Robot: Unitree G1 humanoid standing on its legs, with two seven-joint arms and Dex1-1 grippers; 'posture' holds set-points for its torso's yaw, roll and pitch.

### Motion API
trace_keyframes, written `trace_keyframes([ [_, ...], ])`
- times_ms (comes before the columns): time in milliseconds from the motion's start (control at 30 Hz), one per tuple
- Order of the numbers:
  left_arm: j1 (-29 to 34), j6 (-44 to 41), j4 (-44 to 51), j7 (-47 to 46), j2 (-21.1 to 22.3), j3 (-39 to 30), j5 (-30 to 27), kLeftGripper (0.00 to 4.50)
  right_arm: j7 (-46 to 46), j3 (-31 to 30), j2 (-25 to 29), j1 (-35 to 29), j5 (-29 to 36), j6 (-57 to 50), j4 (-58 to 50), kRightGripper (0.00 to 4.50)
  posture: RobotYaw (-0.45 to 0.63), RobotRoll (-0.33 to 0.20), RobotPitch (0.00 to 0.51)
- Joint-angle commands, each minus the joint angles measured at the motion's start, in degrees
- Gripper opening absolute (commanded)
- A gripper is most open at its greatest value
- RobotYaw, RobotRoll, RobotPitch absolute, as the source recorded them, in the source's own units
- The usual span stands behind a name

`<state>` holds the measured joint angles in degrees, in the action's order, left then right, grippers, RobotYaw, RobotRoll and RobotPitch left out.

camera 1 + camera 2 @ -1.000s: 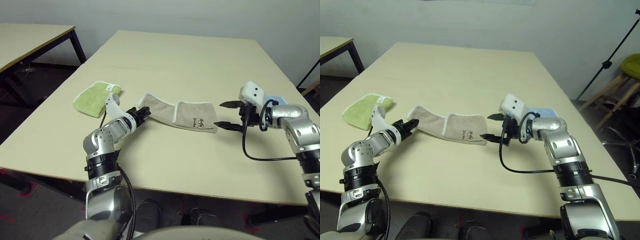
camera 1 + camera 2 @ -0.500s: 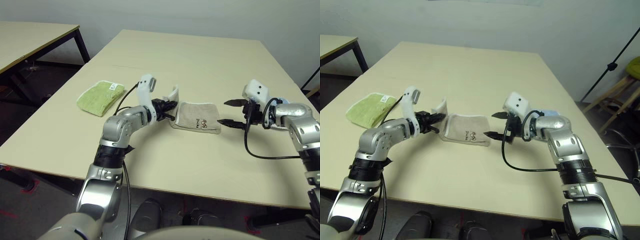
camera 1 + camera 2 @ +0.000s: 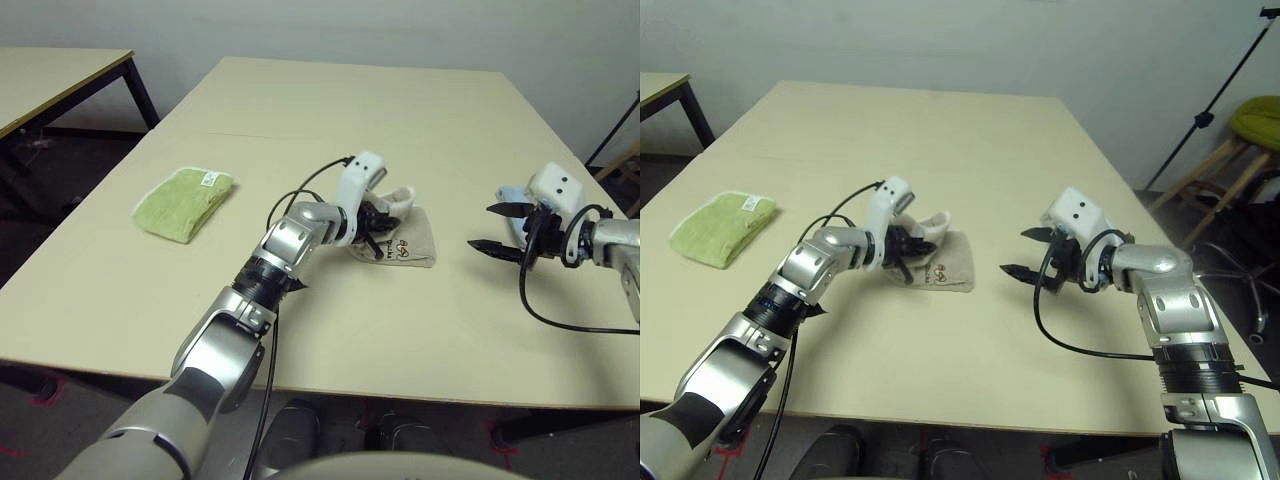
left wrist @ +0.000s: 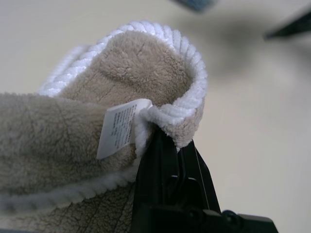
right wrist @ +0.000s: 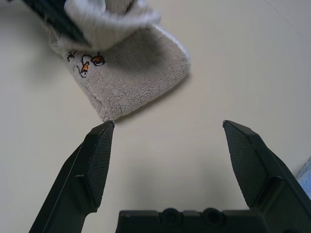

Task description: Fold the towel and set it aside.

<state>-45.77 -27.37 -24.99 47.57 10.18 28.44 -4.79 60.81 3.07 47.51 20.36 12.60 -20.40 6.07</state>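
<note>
Two grippers: working over one table (image 3: 300, 110).
Left gripper (image 3: 378, 222): clamping the towel's (image 3: 408, 243) white edge, lifting it at centre.
Right gripper (image 3: 1023, 251): hovering right of the towel, jaws wide apart.

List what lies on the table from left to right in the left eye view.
Lime-green folded towel → left tool, shut on the beige towel → open right tool.
</note>
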Motion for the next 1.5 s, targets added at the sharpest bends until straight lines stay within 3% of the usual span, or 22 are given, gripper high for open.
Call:
trace_keyframes([
  [33, -0.54, 5.02, -3.44, 1.60, -0.60, 2.75, 4.20, 0.24, -0.56, 0.42, 0.23, -0.77, 0.61, -0.93, -1.51, 4.50, 0.03, 0.000, 0.024],
  [167, -0.44, 6.44, -3.93, 1.86, -1.58, 1.53, 5.28, 1.32, -0.87, 0.34, 0.28, -0.85, 0.79, -1.15, -1.75, 4.50, 0.04, 0.000, 0.023],
  [467, -0.31, 3.89, 4.11, 5.05, -0.05, -2.09, 3.75, 4.35, -0.96, -0.73, -0.20, 1.02, 0.23, -0.46, 0.05, 4.50, 0.06, 0.000, 0.017],
  [500, -0.14, 3.03, 5.64, 5.54, 0.07, -2.54, 3.18, 4.47, -0.93, -0.82, -0.24, 1.35, 0.14, -0.31, 0.40, 4.50, 0.06, 0.000, 0.017],
  [800, 0.29, -5.53, 13.78, 8.86, 0.54, -3.88, -0.99, 4.47, -0.87, -1.81, -0.73, 3.66, -0.44, 1.03, 2.83, 4.50, 0.08, 0.000, 0.017],
  [900, 0.15, -5.42, 13.21, 10.12, 1.56, -1.89, 0.07, 4.47, -0.94, -1.93, -0.83, 4.10, -0.57, 1.40, 3.33, 4.50, 0.08, 0.000, 0.017],
  [1200, -2.97, 6.76, 1.26, 6.37, 3.19, 3.25, 10.86, 4.47, -1.50, -1.41, -0.58, 3.32, -0.21, 1.26, 2.44, 4.50, 0.06, 0.000, 0.018],
  [1500, -3.97, 14.18, 0.63, 8.50, 4.54, 4.87, 16.02, 4.47, -1.80, -1.28, -0.23, 2.70, -0.07, 0.80, 1.55, 4.50, 0.06, 0.000, 0.022],
])
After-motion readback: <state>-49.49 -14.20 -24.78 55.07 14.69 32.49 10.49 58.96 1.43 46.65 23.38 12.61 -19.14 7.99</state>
